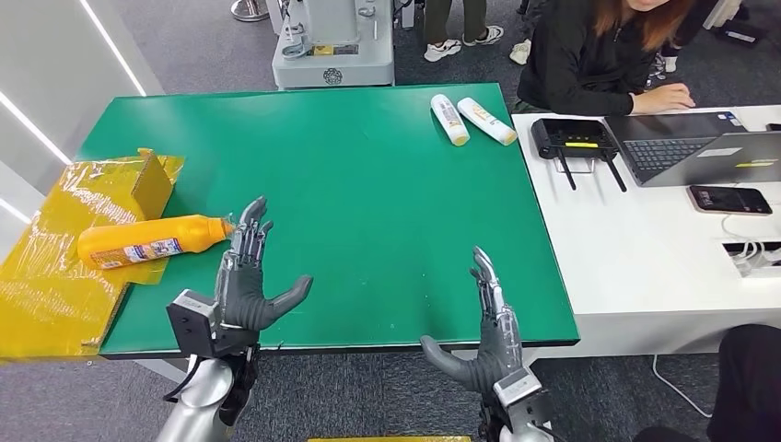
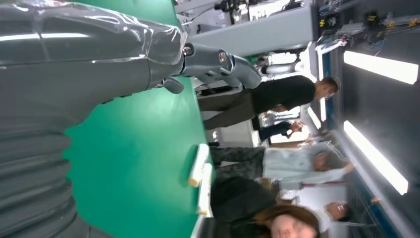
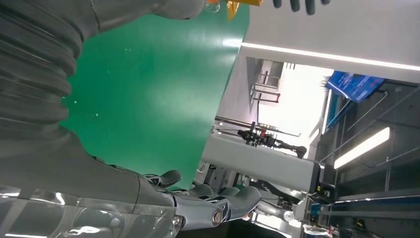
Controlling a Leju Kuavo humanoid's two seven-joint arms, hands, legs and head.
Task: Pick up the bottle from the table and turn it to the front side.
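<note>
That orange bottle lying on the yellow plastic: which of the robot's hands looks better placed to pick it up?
The left hand. Its fingers are spread open right beside the cap end of the orange bottle, at the table's left edge. The right hand is open too, but hovers far across the green table.

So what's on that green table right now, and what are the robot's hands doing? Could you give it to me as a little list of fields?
Table: green table
Target bottle: orange bottle, lying on its side at the left edge, partly on yellow plastic wrap
Left hand: left hand, fingers apart, holding nothing, fingertips close to the bottle's cap
Right hand: right hand, fingers apart, holding nothing, at the near edge
Other bottles: two white bottles, lying at the far right corner
Beside the table: white desk with a laptop; a person seated there
</note>
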